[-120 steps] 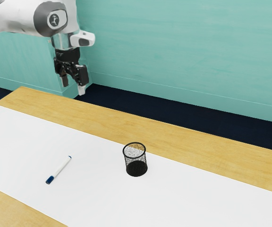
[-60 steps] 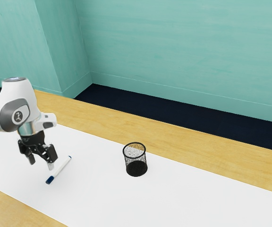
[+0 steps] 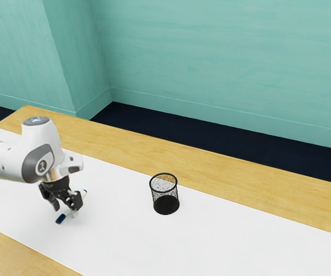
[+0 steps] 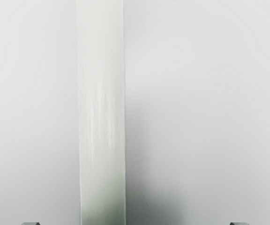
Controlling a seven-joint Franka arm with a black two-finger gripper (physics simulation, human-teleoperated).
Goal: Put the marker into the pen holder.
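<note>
Low over the white mat, my gripper (image 3: 65, 211) stands open at the marker (image 3: 61, 219), its two fingers apart on either side of the marker's middle. The blue-capped end pokes out on one side and the dark far tip on the other; the hand covers much of the white barrel. In the wrist view the white marker barrel (image 4: 102, 112) runs between the two fingertips of the gripper (image 4: 135, 223), with space on both sides. The black mesh pen holder (image 3: 165, 204) stands upright, toward the exterior view's right from the hand.
A white mat (image 3: 234, 236) runs along the wooden table (image 3: 223, 165). The pen holder is the upright object beside the hand's area, some distance from it. Beyond the table's far edge are a dark floor and a green wall.
My hand has come down and toward the exterior view's right, from above and beside the marker to around it. The marker and pen holder have not visibly moved.
</note>
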